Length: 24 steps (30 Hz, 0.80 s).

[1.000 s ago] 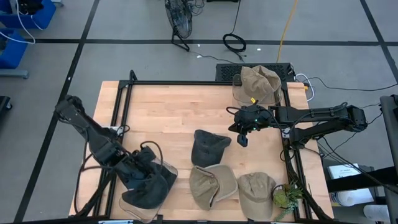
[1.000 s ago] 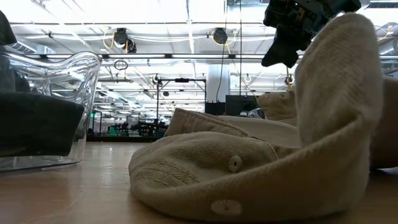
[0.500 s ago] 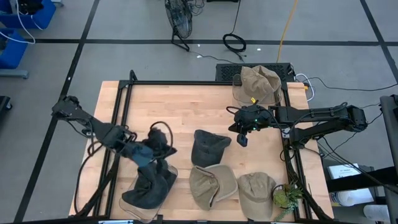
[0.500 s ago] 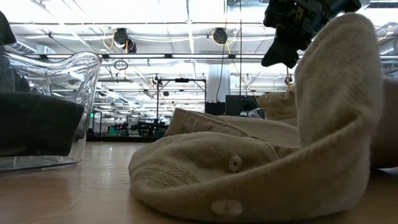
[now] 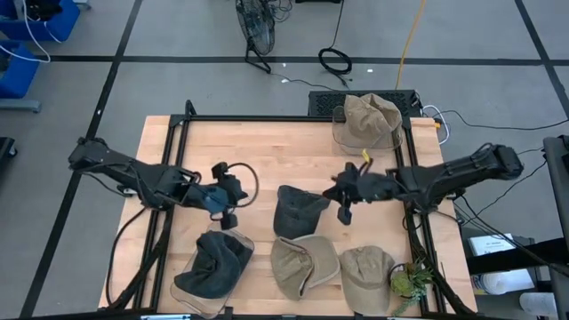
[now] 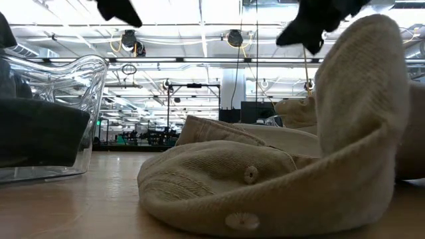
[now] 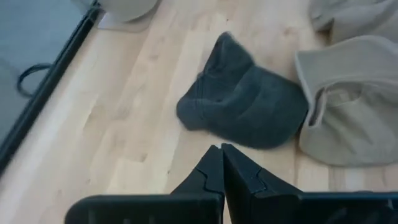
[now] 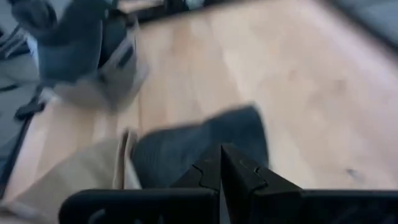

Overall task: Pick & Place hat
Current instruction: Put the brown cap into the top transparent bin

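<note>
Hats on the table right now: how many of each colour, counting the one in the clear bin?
Tan hats: 3, one at the far edge and two at the near edge.
Dark grey hats: 2, one mid-table and one in the clear bin.
Total: 5 hats.

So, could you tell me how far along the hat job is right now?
Done: one dark hat sits in the clear bin. In hand: nothing; the left gripper and right gripper, both shut, flank the dark hat on the table. Left: that one and three tan hats.
</note>
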Motion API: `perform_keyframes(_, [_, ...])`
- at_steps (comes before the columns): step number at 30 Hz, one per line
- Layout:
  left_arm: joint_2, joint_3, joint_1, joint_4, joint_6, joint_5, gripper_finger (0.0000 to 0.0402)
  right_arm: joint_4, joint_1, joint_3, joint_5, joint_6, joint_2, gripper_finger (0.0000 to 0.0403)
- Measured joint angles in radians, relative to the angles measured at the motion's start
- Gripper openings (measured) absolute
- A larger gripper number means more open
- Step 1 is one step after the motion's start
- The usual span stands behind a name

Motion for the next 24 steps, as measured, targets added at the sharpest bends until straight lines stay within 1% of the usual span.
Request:
perform_keyframes(2, [-0.071,-0.120,0.014,0.121,0.015,0.049,0.0003,0.021,0.062,0.015,0.092,0.007,0.000,0.0000])
perform_keyframes(4, [-0.151,-0.244,0.028,0.205,0.016,0.108,0.0002,0.024,0.110,0.042,0.163,0.044,0.006,0.0000])
perform_keyframes(6, [-0.238,-0.339,0.038,0.284,0.012,0.154,0.0002,0.005,0.148,0.080,0.202,0.080,0.028,0.0000])
perform_keyframes(8, [-0.324,-0.411,0.040,0.314,-0.006,0.174,0.0002,-0.038,0.182,0.131,0.224,0.100,0.066,0.0000])
perform_keyframes(10, [-0.397,-0.461,0.039,0.331,-0.017,0.178,0.0002,-0.101,0.206,0.209,0.245,0.124,0.128,0.0000])
perform_keyframes(15, [-0.540,-0.507,0.039,0.331,0.032,0.177,0.0002,-0.362,0.235,0.460,0.235,0.191,0.342,0.0000])
perform_keyframes(21, [-0.616,-0.509,0.039,0.330,0.106,0.178,0.0005,-0.677,0.284,0.755,0.081,0.236,0.599,0.0000])
perform_keyframes(24, [-0.627,-0.509,0.039,0.313,0.108,0.198,0.0002,-0.849,0.324,0.886,0.052,0.273,0.700,0.0000])
